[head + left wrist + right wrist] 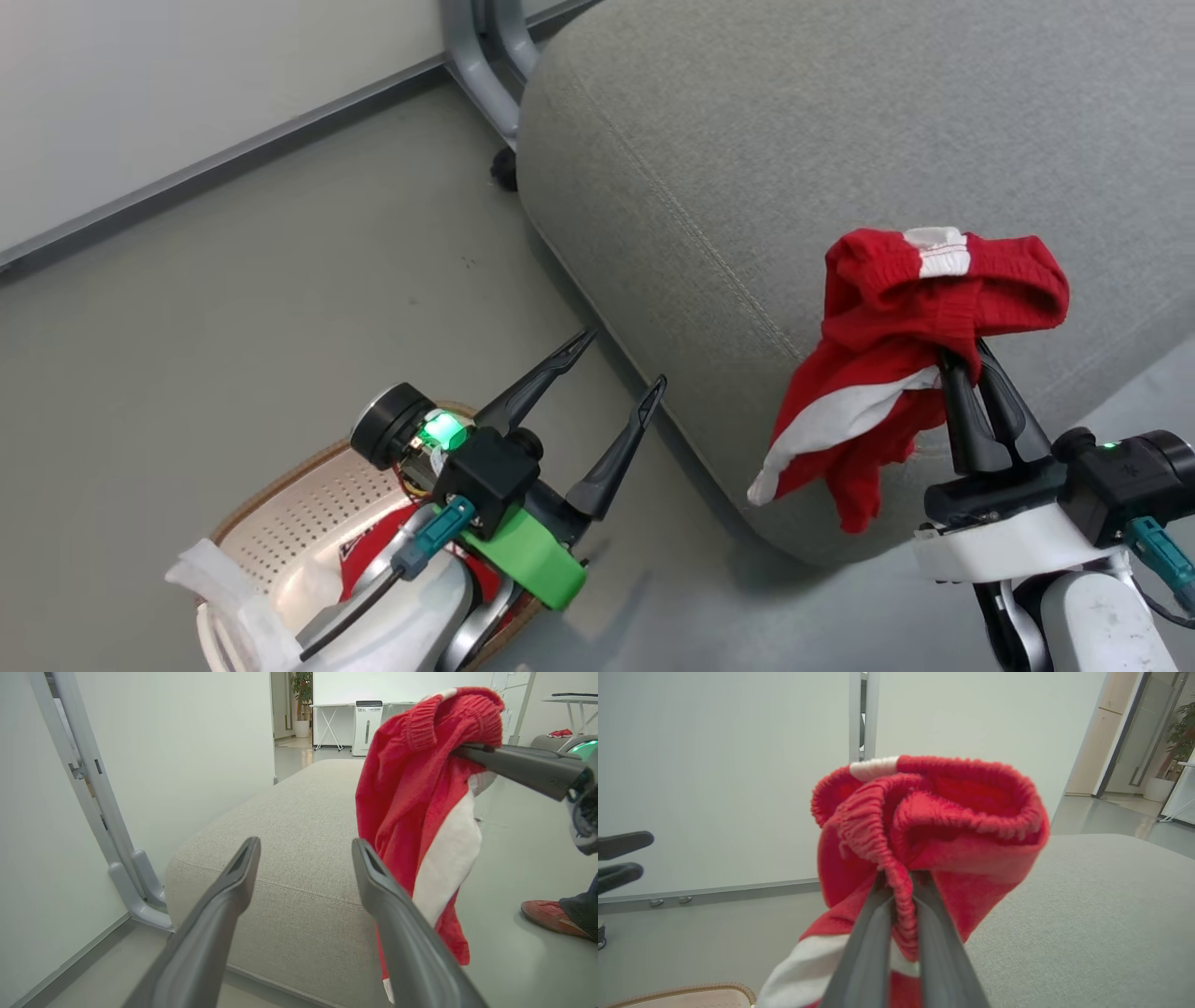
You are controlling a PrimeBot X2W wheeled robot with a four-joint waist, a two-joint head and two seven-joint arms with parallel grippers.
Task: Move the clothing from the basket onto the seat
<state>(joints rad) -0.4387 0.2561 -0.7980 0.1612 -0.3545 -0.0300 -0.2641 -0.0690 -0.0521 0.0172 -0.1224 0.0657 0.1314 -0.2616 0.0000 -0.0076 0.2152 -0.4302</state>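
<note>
My right gripper [960,355] is shut on a red garment with white panels [896,355], holding the clothing up over the near edge of the light grey seat [747,159]. The right wrist view shows the gathered red waistband [924,826] pinched between the right gripper [899,882]. The same clothing [420,812] hangs at the right of the left wrist view, in front of the seat [289,826]. My left gripper [624,362] stands open above the floor beside the cream basket [308,509], nothing between its fingers. More red clothing [373,551] lies in the basket, partly hidden by my left arm.
A grey metal frame leg [481,65] with a black foot stands by the wall at the seat's far corner. A person's red shoe [551,917] rests on the floor right of the seat. A crumpled white cloth or wrapping hangs over the rim of the basket.
</note>
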